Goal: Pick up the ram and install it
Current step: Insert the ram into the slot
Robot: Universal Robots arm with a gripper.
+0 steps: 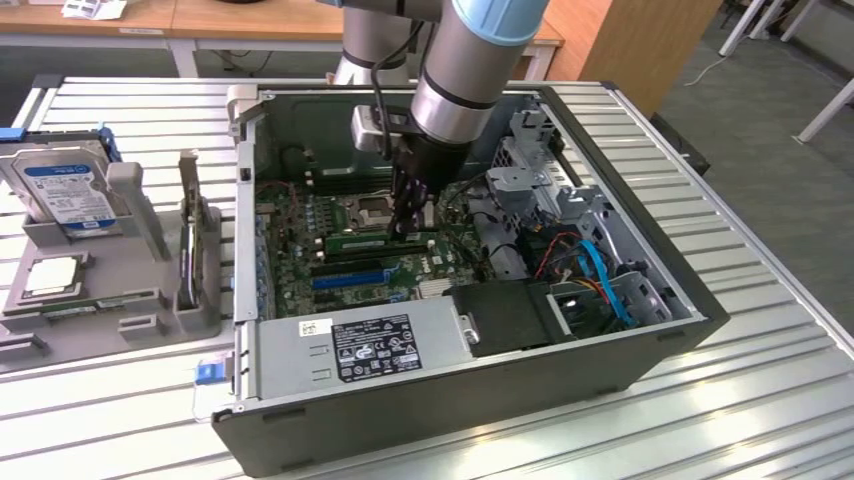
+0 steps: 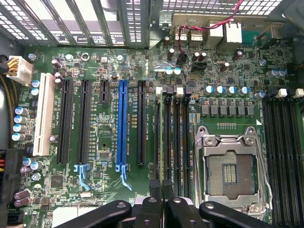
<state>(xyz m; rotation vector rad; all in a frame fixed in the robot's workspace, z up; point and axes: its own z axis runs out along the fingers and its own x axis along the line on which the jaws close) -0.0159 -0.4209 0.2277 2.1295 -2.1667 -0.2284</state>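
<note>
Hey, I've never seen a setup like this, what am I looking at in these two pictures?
This is a robot arm working inside an open computer case lying on a slatted metal table. One picture comes from a camera standing off the arm. The other comes from a camera on its wrist, looking down at the motherboard with its slots and empty processor socket. The gripper, the arm's hand, is down by the memory slots beside that socket. A green strip right under it looks like the ram, a memory stick; whether it is gripped I can't tell. On the exterior view's left, a grey holder carries a hard drive and a processor chip.
</note>
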